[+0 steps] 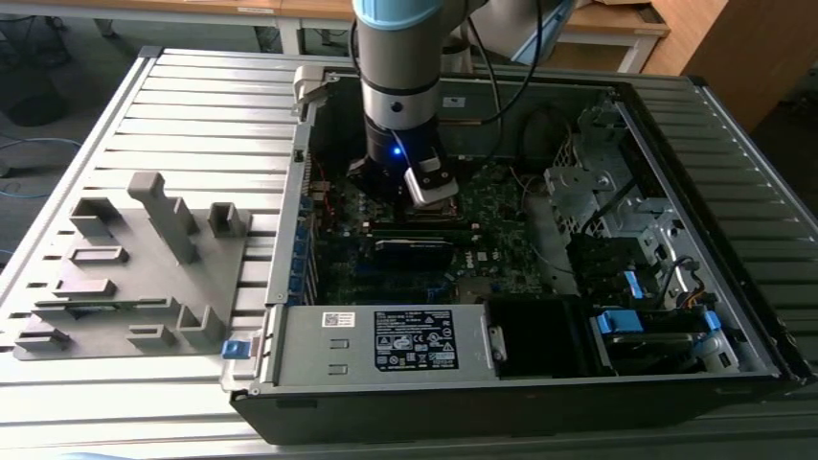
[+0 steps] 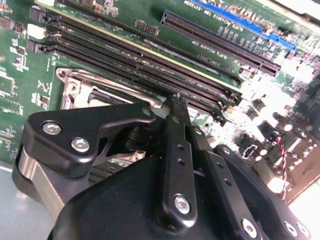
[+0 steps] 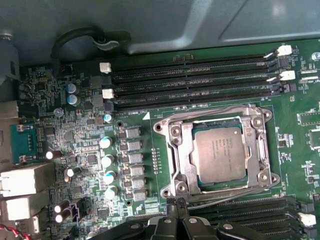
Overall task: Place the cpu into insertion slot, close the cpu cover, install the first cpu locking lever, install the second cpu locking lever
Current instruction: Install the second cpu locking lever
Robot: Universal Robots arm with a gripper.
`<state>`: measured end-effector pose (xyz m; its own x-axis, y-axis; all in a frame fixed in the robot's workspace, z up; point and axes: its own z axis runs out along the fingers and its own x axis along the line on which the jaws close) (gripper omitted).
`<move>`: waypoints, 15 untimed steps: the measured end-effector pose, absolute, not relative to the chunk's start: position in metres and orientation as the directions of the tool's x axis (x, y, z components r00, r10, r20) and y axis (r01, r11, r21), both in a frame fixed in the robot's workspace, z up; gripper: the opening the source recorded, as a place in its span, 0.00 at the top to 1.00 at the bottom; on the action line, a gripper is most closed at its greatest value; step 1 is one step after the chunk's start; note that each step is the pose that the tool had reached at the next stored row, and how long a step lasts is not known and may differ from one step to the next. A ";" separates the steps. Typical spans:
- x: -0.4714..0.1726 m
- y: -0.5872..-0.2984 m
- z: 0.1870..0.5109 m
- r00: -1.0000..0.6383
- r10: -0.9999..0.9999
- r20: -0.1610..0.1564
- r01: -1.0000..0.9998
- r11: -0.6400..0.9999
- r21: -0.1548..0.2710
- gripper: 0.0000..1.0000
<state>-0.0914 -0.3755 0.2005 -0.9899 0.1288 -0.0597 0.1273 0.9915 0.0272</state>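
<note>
Step, judged: locking a lever; press steadily, keeping the wire under its hook. Black end effector (image 3: 176,220): fingers drawn narrow, nothing held, tips at the socket's edge. Just ahead, silvery square insertion slot (image 3: 176,150); contents: grey-brown square cpu (image 3: 220,154), framed by thin silvery cpu cover (image 3: 257,150), closed.

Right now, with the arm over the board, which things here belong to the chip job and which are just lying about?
Part of the job:
- chip, sitting in the socket
- metal cover frame, down around the chip
- locking lever along the socket's edge
- end effector, low beside the socket

Lying about:
- memory slots
- grey fixture block
- power supply
</note>
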 end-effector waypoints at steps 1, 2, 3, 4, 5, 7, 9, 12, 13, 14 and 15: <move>-0.091 -0.375 0.200 -0.990 0.129 -0.059 0.127 0.991 0.033 0.89; -0.092 -0.375 0.200 -0.990 0.129 -0.058 0.127 0.991 0.040 0.89; -0.092 -0.375 0.200 -0.990 0.130 -0.057 0.127 0.991 0.046 0.89; -0.092 -0.376 0.200 -0.990 0.130 -0.056 0.127 0.991 0.052 0.89; -0.092 -0.376 0.200 -0.990 0.131 -0.056 0.127 0.990 0.057 0.89; -0.092 -0.376 0.200 -0.990 0.131 -0.054 0.127 0.989 0.070 0.89; -0.092 -0.376 0.200 -0.990 0.132 -0.053 0.127 0.989 0.079 0.89; -0.092 -0.376 0.199 -0.990 0.132 -0.051 0.127 0.987 0.093 0.89; -0.092 -0.377 0.199 -0.990 0.133 -0.051 0.127 0.987 0.097 0.89; -0.093 -0.377 0.199 -0.990 0.133 -0.050 0.127 0.987 0.100 0.89; -0.093 -0.377 0.199 -0.990 0.133 -0.050 0.127 0.987 0.103 0.89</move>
